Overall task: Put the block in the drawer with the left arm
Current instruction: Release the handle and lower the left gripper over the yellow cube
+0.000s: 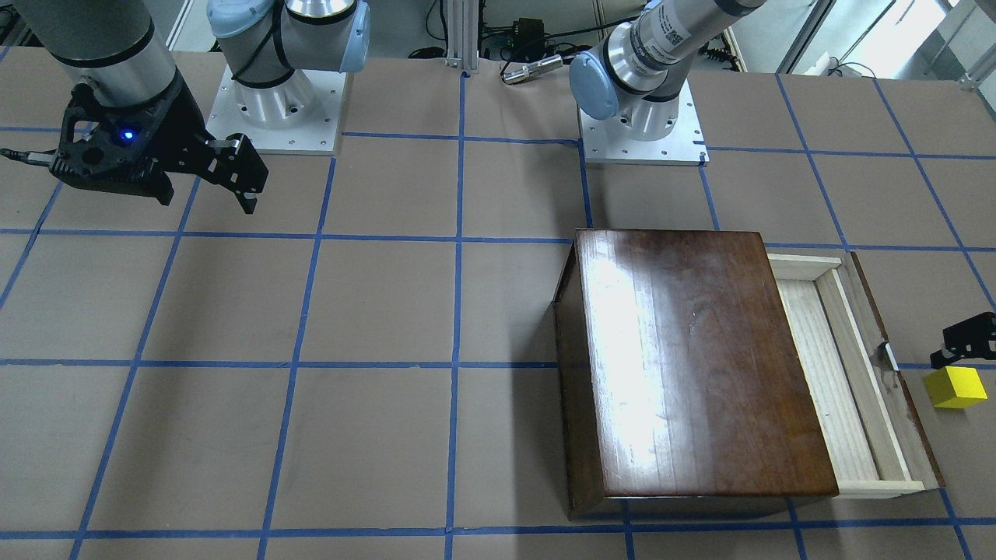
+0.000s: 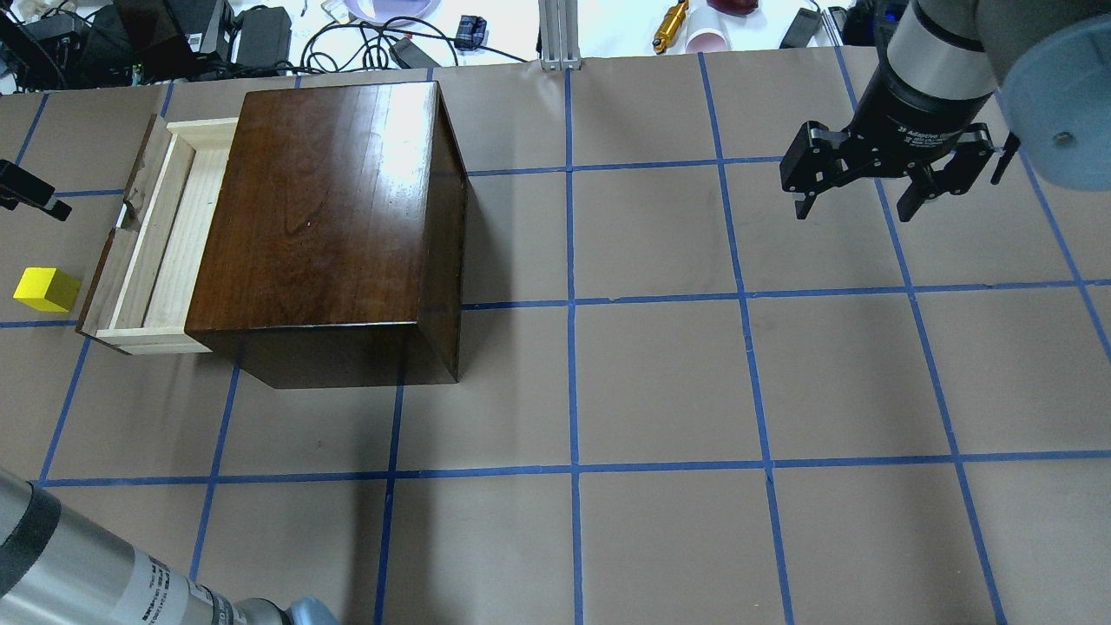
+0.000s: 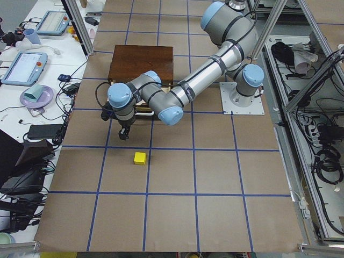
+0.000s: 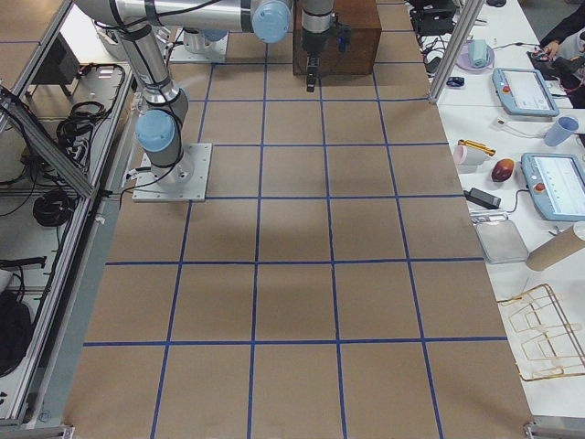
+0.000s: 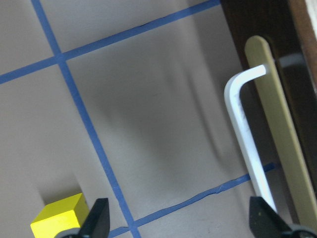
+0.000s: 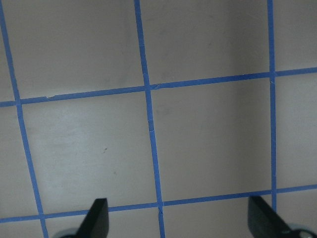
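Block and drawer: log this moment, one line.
phase: pre-grasp | drawer: open, no block inside | block: on table, outside drawer front | left gripper: open, empty, near block | right gripper: open, empty, away from drawer

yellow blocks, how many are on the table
1: the yellow block sits on the table beside the open drawer, outside it. The box could hide more inside.

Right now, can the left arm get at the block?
Probably yes. The left gripper hangs open just beside the block, which sits alone on the table outside the drawer; nothing stands between them.
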Tool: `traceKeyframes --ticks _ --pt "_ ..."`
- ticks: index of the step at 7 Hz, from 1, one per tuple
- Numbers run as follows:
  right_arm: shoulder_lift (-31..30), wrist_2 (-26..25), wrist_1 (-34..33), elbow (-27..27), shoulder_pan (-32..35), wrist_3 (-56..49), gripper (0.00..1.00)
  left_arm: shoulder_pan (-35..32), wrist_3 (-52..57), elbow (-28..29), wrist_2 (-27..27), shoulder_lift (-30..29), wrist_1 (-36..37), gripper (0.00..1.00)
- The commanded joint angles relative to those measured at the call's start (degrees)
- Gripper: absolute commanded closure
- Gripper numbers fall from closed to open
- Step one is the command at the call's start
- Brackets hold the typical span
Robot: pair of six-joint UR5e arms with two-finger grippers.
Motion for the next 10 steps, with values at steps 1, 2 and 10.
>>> traceKeyframes --ticks 1,2,10 --pt "0.0 0.0 0.0 0.0 0.0 0.0 0.00 0.7 -5.6 0.5 4.4 -3.0 3.1 0.00" --pt "0.0 0.0 0.0 0.0 0.0 0.0 0.00 1.1 -7.9 0.0 4.6 -4.5 5.1 0.00" --pt "0.0 0.0 0.0 0.0 0.0 0.0 0.00 1.3 -5.1 -0.4 11.3 -11.2 10.5 0.00"
